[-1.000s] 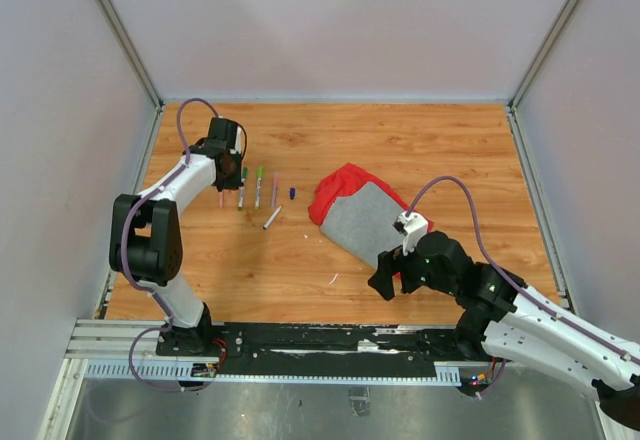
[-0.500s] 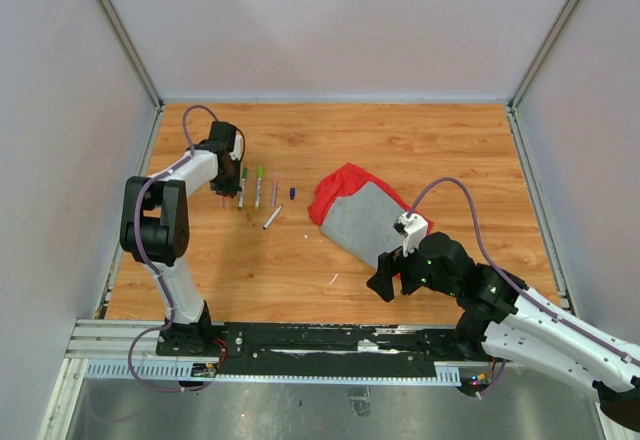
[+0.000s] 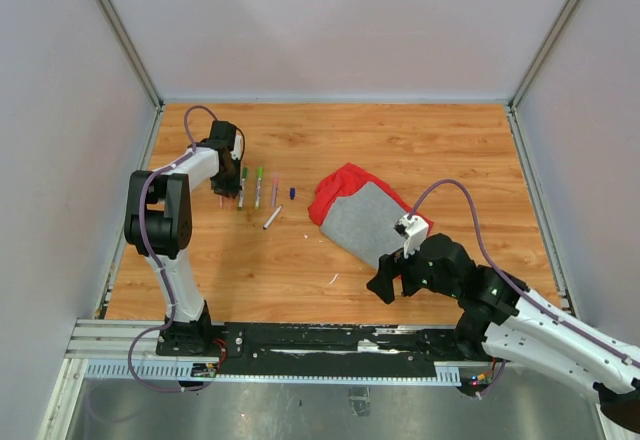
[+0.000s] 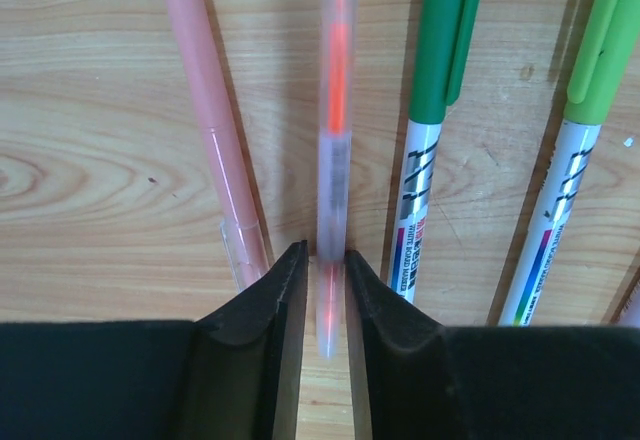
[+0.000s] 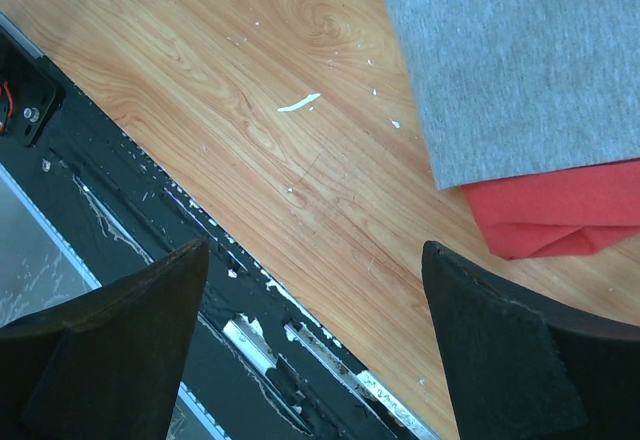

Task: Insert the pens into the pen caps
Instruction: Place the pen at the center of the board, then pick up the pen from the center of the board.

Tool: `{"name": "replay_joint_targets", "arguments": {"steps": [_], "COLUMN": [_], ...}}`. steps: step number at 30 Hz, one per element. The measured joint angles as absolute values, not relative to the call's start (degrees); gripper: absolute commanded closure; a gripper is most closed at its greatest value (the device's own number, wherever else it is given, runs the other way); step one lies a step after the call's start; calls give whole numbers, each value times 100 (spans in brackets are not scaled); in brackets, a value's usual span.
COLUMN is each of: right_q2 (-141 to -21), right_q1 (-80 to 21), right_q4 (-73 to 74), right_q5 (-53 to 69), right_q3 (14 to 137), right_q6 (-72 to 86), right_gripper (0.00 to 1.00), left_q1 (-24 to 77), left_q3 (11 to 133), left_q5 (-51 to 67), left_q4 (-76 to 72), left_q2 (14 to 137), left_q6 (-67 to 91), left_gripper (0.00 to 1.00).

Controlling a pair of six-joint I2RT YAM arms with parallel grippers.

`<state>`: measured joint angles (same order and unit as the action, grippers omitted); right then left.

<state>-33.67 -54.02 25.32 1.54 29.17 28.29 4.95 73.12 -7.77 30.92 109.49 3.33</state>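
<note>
A row of pens (image 3: 257, 189) on the table (image 3: 420, 140), left of the cloth (image 3: 365, 218).

**One high view and two wrist views**

The top external camera is fixed high at the near side and looks down from far on the whole table (image 3: 400, 140). The left wrist camera looks straight down from very near on the row of pens (image 4: 418, 190); the top view shows this same row small, left of the middle. The right wrist camera looks down from higher on a cloth (image 5: 520, 50) corner and the black rail (image 5: 110, 180) at the near edge, both also in the top view
</note>
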Motion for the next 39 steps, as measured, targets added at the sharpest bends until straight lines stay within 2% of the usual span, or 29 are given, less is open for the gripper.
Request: {"name": "replay_joint_targets", "arguments": {"steps": [4,8,11,21,29,35,39], "right_q2": [-3312,-3271,-3216,-3059,-3015,-3017,-3039], "right_q1": [-5402,-5402,-5402,-5402,-5402,-5402,-5402], "right_q4": [2530,2530,2530,2582,2733,2821,2818], "right_q5": [169,193,200,198,185,180,183], "right_q3": [2917,2917,2915,2912,2912,2912,2912], "right_q6": [2832,2842,2853,2856,2858,2886,2912], "right_gripper": [12,11,11,10,9,9,9], "left_q1": [489,489,489,491,1140,1946,2246], "left_q3": [7317,7317,7317,7319,7439,6493,5861], "left_q5": [-819,-829,-825,-775,-982,-657,-460], "left_q4": [3100,3103,3103,3225,3398,2989,2788], "left_q2": [10949,10949,10949,10805,9430,8359,8497], "left_q6": [344,364,390,475,598,827,926], "left_gripper": [72,84,86,70,67,66,65]}}
